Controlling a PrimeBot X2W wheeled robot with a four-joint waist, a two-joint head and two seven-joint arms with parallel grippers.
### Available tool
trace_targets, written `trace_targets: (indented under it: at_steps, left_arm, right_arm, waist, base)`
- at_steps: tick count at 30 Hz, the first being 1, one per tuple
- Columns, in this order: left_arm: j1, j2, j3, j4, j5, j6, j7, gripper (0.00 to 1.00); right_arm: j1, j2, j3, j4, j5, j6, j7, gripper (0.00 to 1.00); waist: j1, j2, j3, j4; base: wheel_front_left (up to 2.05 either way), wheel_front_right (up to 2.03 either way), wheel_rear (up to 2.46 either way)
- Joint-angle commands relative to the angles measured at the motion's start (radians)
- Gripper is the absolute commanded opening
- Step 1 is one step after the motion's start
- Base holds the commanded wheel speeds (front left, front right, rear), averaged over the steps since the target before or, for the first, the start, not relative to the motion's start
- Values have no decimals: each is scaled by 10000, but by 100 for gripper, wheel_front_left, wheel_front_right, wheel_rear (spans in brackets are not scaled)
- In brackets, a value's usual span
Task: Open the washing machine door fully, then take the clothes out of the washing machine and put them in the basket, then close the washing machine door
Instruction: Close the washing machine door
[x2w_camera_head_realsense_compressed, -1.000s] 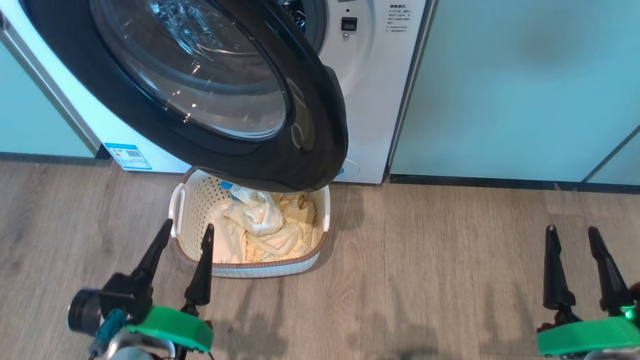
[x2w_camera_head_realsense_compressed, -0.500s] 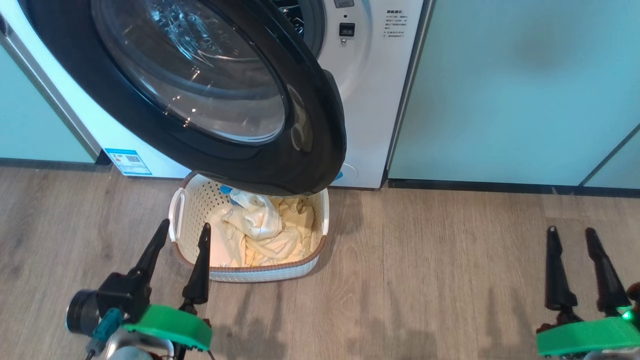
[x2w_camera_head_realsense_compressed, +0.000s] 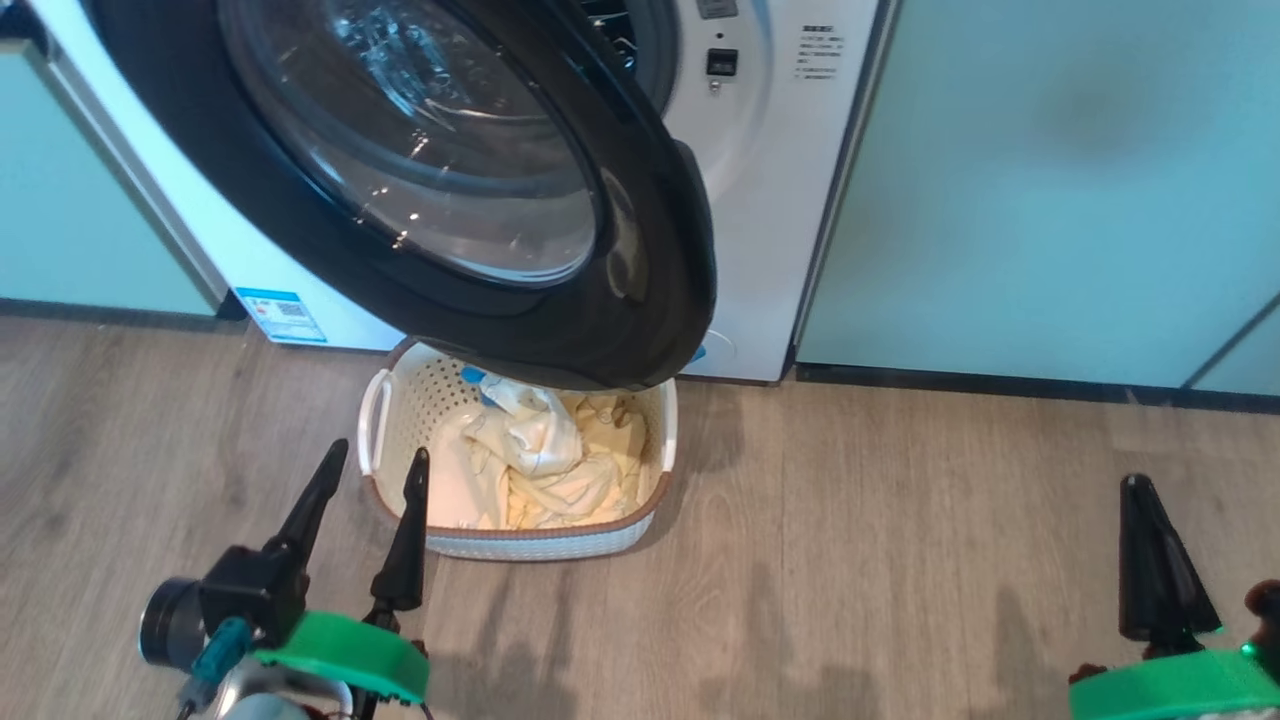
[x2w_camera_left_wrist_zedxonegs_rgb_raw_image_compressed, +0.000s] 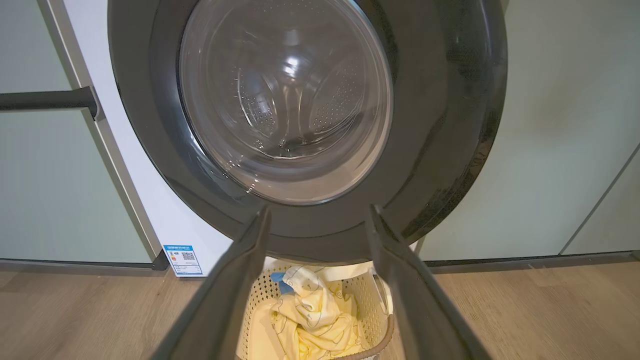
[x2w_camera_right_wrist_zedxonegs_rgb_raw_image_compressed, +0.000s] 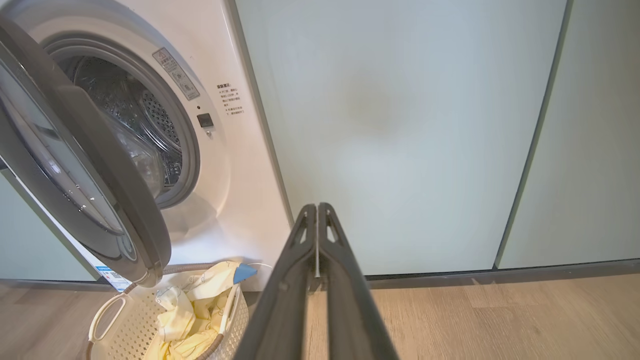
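Glossy black washing machine door (x2w_camera_head_realsense_compressed: 420, 190) stands open, twelve o'clock of the basket (x2w_camera_head_realsense_compressed: 540, 542) holding pale yellow clothes (x2w_camera_head_realsense_compressed: 540, 455); left gripper (x2w_camera_head_realsense_compressed: 380, 452) released, right gripper (x2w_camera_right_wrist_zedxonegs_rgb_raw_image_compressed: 317, 207) clenched.

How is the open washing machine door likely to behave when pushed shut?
The washing machine door looks rigid, with a thick black rim, so it should probably swing as one piece. Its glossy rim and bulging glass could let a pushing contact slip. It overhangs the basket, seemingly above the clothes, so likely no snagging.
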Motion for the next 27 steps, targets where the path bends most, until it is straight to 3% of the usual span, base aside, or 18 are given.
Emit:
trace_targets:
  at_steps: [1, 13, 27]
  left_arm:
    - [-290, 60, 344, -287, 106, -77, -53, 100]
    - [-413, -226, 114, -251, 191, -239, -53, 100]
    - [-877, -682, -55, -124, 403, -692, -53, 100]
  right_arm:
    - [-195, -91, 175, -235, 35, -29, -95, 0]
    - [-869, -91, -178, 319, -167, -29, -95, 0]
    - [-3631, -141, -687, 1206, -827, -29, -95, 0]
  waist:
    - [0, 0, 8, 144]
    - [0, 0, -15, 1541]
    - [0, 0, 213, 3076]
  base:
    - [0, 0, 0]
    - [0, 0, 0]
    - [0, 0, 0]
